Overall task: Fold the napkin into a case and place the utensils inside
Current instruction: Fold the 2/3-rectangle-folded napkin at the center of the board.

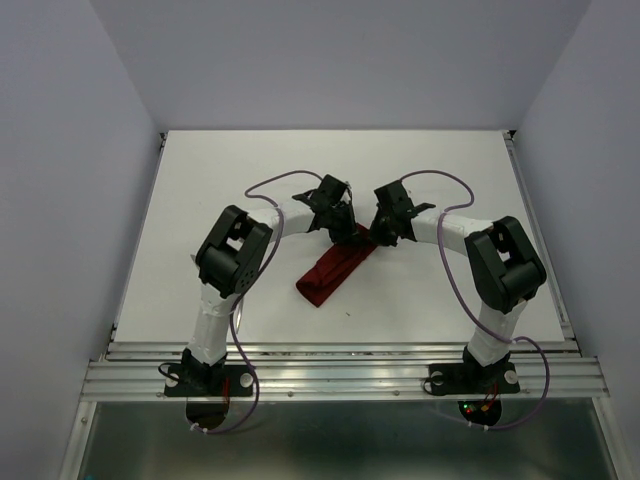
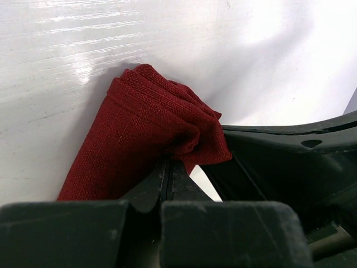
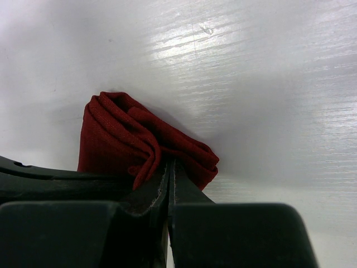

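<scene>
Napkin: a dark red cloth napkin (image 1: pixel 333 272) folded into a narrow strip, lying slantwise on the worktop with both hands at its far end and its near end trailing back toward the left arm's side.
Napkin, left wrist view: the napkin (image 2: pixel 139 128) runs away from the hand, its layered edge bunched and slightly lifted right at the fingertips.
Napkin, right wrist view: the napkin (image 3: pixel 120 137) shows several stacked folds, one fold curling into the fingertips.
Left hand: the left hand (image 1: pixel 348 230) sits at the strip's far end; in its own camera the left hand (image 2: pixel 169 167) has its fingers pressed together, pinching a pucker of cloth.
Right hand: the right hand (image 1: pixel 380 235) is just beside the left one at the same end; in its own camera the right hand (image 3: pixel 169 166) is likewise closed, nipping the folded edge.
Hands together: each wrist camera shows the other hand's black body close alongside.
Worktop: a white worktop (image 1: pixel 250 170) carrying the napkin, with pale walls around it.
</scene>
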Motion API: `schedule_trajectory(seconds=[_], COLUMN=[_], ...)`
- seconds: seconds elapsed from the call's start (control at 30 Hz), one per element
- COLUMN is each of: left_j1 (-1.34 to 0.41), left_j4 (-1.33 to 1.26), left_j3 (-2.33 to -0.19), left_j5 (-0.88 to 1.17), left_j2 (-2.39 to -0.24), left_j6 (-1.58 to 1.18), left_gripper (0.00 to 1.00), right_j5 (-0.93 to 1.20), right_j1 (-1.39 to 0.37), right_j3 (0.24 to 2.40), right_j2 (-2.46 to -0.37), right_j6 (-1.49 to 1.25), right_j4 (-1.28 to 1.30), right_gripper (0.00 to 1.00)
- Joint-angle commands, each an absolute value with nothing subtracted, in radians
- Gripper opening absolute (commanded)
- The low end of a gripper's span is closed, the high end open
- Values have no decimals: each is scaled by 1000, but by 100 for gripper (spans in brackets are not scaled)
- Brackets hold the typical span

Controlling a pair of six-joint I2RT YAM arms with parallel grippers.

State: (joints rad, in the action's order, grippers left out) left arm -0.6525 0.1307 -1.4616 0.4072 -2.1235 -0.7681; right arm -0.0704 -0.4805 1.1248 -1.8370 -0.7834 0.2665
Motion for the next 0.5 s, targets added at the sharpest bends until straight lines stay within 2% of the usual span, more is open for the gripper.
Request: schedule_trajectory(seconds=[0.0, 0.13, 0.2, 0.23, 0.27, 0.3, 0.33, 0.43, 0.47], left_j1=[-660, -661, -660, -660, -660, -661, -661, -661, -660], left_j4=[83, 68, 58, 58, 49, 46, 41, 34, 32], left_j3=[-1433, -1411, -1399, -1394, -1391, -1388, -1382, -1374, -1371], left_j5=[431, 436, 440, 445, 455, 460, 460, 465, 465], left_j2=[-2125, -2147, -2158, -2160, -2163, -2166, -2166, -2160, -2157], left_j6=[-749, -724, -704, -701, -696, -693, -687, -681, -675], left_gripper=[0, 0, 0, 0, 0, 0, 0, 0, 0], right_j5=[-64, -75, -109, -109, -132, -144, -153, -155, -134], right_j1=[-486, -486, -486, -486, -486, -477, -477, -456, -445], right_j3=[1115, 1106, 1100, 1094, 1079, 1069, 1059, 1016, 1006], right_j2=[-1845, -1810, -1761, -1740, -1717, -1694, -1653, -1597, -1592], right_j6=[-792, -796, -798, -798, -796, -796, -798, -817, -827], right_j4=[255, 255, 256, 256, 258, 258, 258, 253, 249], right_gripper=[1, 1, 8, 8, 20, 26, 37, 56, 66])
